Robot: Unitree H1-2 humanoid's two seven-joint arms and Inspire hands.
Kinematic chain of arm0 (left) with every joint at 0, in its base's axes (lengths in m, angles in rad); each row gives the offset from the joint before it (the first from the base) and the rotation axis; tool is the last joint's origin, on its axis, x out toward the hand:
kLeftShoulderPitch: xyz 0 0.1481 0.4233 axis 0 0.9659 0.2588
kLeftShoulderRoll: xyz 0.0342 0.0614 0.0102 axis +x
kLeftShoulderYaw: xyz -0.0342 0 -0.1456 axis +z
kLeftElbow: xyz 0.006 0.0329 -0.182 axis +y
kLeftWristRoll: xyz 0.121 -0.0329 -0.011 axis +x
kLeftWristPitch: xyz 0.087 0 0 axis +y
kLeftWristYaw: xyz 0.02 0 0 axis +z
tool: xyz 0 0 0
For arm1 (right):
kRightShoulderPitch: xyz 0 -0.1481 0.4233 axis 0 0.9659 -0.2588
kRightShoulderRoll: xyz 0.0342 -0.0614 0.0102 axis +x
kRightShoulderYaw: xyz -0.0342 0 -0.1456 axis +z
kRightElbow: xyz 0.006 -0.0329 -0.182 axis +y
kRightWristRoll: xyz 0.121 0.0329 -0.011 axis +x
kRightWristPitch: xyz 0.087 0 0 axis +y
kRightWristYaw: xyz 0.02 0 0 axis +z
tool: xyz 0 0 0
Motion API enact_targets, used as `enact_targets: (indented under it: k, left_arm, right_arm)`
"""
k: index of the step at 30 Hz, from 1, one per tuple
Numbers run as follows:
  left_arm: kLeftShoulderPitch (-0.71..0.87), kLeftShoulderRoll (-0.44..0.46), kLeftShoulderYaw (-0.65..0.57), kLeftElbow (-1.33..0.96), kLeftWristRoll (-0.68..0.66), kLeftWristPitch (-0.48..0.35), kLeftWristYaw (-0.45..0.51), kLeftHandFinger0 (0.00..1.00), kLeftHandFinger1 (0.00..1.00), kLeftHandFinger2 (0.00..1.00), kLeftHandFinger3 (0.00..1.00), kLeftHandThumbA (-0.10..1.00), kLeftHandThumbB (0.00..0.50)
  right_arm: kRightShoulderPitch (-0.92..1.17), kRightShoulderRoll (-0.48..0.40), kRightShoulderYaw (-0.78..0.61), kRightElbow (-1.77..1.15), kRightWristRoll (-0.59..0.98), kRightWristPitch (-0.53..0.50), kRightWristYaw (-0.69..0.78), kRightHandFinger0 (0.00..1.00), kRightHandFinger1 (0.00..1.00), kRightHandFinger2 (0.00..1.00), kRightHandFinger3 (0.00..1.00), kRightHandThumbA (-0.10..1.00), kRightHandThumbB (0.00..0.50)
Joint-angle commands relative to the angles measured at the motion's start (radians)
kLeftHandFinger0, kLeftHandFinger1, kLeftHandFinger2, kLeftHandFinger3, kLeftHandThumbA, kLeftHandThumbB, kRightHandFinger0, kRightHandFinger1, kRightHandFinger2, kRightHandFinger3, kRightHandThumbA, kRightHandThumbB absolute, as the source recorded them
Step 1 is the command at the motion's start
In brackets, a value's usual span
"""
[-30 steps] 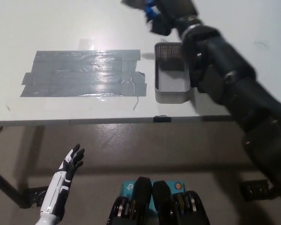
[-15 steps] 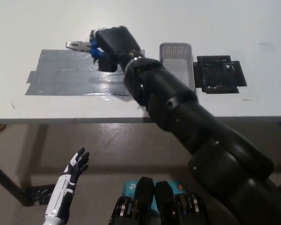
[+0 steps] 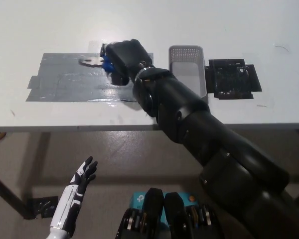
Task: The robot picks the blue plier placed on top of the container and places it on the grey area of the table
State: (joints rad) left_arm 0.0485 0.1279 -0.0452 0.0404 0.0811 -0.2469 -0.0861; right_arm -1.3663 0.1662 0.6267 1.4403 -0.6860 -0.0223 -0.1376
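Observation:
My black right hand (image 3: 123, 60) reaches across the table and is shut on the blue plier (image 3: 98, 62). The plier's metal jaws stick out to the left of the hand, its blue handles are mostly hidden in the grip. Hand and plier are low over the right part of the grey area (image 3: 65, 79), a patch of grey tape on the white table. Whether the plier touches the tape I cannot tell. The grey container (image 3: 188, 67) stands to the right of the tape, partly hidden by my arm. My white left hand (image 3: 82, 177) rests open below the table's front edge.
A black square pad (image 3: 234, 78) lies on the table right of the container. The white table (image 3: 139, 20) stretches far back; its front edge (image 3: 65, 128) runs across the middle of the view.
My right hand has carried the plier from above the container leftwards to the grey tape and has now come lower over it. The camera shifted early on. The left hand stayed low.

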Motion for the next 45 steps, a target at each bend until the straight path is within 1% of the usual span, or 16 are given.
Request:
enact_targets:
  k: [1,4,11,14,16,17,18,20,21,22,24,28,35,40,42,45]
  left_arm:
    - [-0.023,0.015,-0.007,-0.010,0.033,-0.041,0.004,1.00,1.00,1.00,1.00,1.00,0.242]
    - [-0.029,0.016,-0.010,-0.007,0.033,-0.042,0.000,1.00,1.00,1.00,1.00,1.00,0.242]
    - [-0.032,0.019,-0.012,-0.023,0.056,-0.020,0.003,1.00,1.00,1.00,1.00,1.00,0.260]
    - [-0.034,0.020,-0.014,-0.026,0.060,-0.015,0.001,1.00,1.00,1.00,1.00,1.00,0.259]
    - [-0.037,0.019,-0.014,-0.026,0.060,-0.016,0.001,1.00,1.00,1.00,1.00,1.00,0.256]
    - [-0.036,0.017,-0.013,-0.026,0.060,-0.013,0.003,1.00,1.00,1.00,1.00,1.00,0.266]
    - [-0.036,0.017,-0.013,-0.028,0.058,-0.011,0.001,1.00,1.00,1.00,1.00,1.00,0.268]
    - [-0.045,0.016,-0.012,-0.015,0.050,-0.020,-0.001,1.00,1.00,1.00,1.00,1.00,0.270]
    - [-0.048,0.016,-0.012,-0.014,0.050,-0.019,-0.001,1.00,1.00,1.00,1.00,1.00,0.271]
    - [-0.054,0.017,-0.012,-0.010,0.042,-0.027,-0.005,1.00,1.00,1.00,1.00,1.00,0.258]
    - [-0.075,0.015,-0.010,-0.002,0.044,-0.023,-0.002,1.00,1.00,1.00,1.00,1.00,0.265]
    - [-0.122,0.018,-0.003,0.011,0.044,-0.016,0.002,1.00,1.00,1.00,1.00,1.00,0.272]
    - [-0.202,0.012,0.019,0.051,0.019,-0.028,0.013,1.00,1.00,1.00,1.00,1.00,0.226]
    - [-0.283,0.021,0.037,0.098,0.000,-0.043,0.016,1.00,1.00,1.00,1.00,1.00,0.176]
    - [-0.301,0.024,0.041,0.097,-0.006,-0.038,0.012,1.00,1.00,1.00,1.00,1.00,0.176]
    - [-0.335,0.020,0.045,0.098,0.005,-0.010,0.022,1.00,1.00,1.00,1.00,1.00,0.186]
  right_arm:
    - [-0.064,-0.032,-0.006,-0.008,0.013,0.042,0.081,1.00,1.00,1.00,1.00,0.67,0.454]
    - [-0.064,-0.043,-0.010,-0.014,0.016,0.043,0.086,1.00,1.00,1.00,1.00,0.74,0.456]
    - [-0.069,-0.065,-0.043,-0.028,0.042,0.020,0.054,1.00,1.00,1.00,1.00,0.80,0.465]
    - [-0.077,-0.072,-0.059,-0.034,0.052,0.010,0.049,1.00,1.00,1.00,1.00,0.87,0.478]
    - [-0.088,-0.082,-0.086,-0.044,0.071,-0.013,0.030,1.00,1.00,1.00,1.00,0.92,0.463]
    - [-0.097,-0.088,-0.103,-0.054,0.083,-0.027,0.027,1.00,1.00,1.00,1.00,0.98,0.461]
    - [-0.102,-0.091,-0.114,-0.059,0.091,-0.035,0.026,1.00,1.00,1.00,1.00,1.00,0.468]
    - [-0.130,-0.117,-0.170,-0.090,0.134,-0.083,0.022,1.00,1.00,1.00,1.00,1.00,0.436]
    - [-0.132,-0.118,-0.177,-0.092,0.131,-0.085,0.024,1.00,1.00,1.00,1.00,1.00,0.436]
    - [-0.153,-0.146,-0.222,-0.122,0.169,-0.123,0.041,1.00,1.00,1.00,1.00,1.00,0.418]
    - [-0.179,-0.176,-0.285,-0.152,0.215,-0.154,0.060,1.00,1.00,1.00,1.00,1.00,0.410]
    - [-0.204,-0.287,-0.369,-0.322,0.249,-0.163,0.112,1.00,1.00,1.00,1.00,1.00,0.395]
    - [-0.039,-0.511,-0.463,-0.884,0.324,-0.082,0.286,1.00,1.00,1.00,1.00,1.00,0.377]
    - [0.083,-0.628,-0.552,-1.122,0.411,-0.025,0.344,1.00,1.00,1.00,1.00,1.00,0.359]
    - [0.123,-0.663,-0.581,-1.178,0.437,-0.020,0.354,1.00,1.00,1.00,1.00,1.00,0.360]
    - [0.247,-0.724,-0.668,-1.328,0.511,0.035,0.368,1.00,1.00,1.00,1.00,1.00,0.310]
